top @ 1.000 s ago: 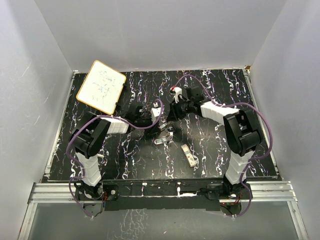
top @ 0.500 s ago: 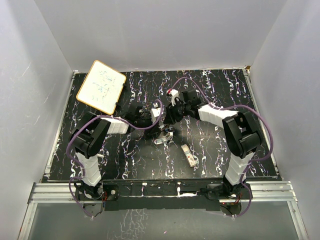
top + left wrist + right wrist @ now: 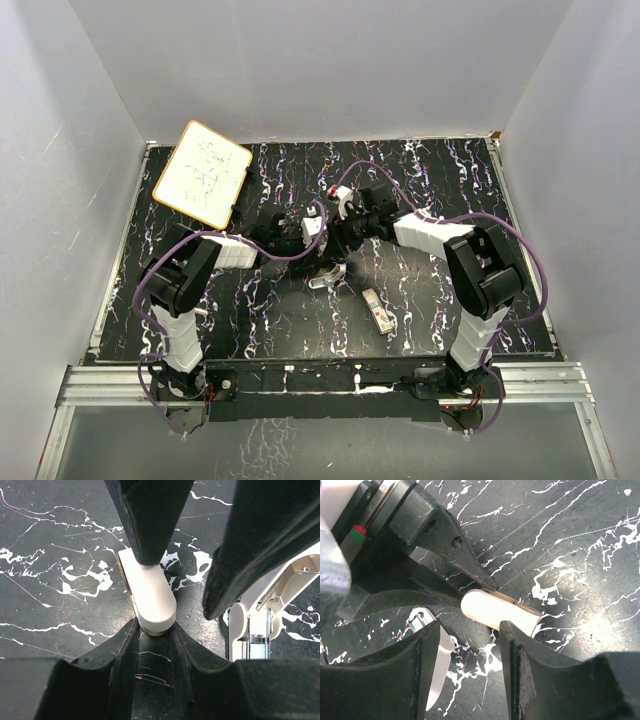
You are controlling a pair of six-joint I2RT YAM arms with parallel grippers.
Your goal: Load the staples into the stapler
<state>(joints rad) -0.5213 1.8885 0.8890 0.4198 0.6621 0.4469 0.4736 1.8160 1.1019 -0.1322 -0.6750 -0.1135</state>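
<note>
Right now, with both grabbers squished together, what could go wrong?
The left gripper pinches only the rounded tip of the cream piece, so it might slip out. The right gripper crowds the same spot, so fingers could bump. The open stapler lies right beside them and might get knocked.

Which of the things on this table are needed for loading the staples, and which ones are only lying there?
Needed for the job:
- opened stapler
- staple box
- rounded cream piece, seemingly part of the stapler

Only lying there:
- whiteboard
</note>
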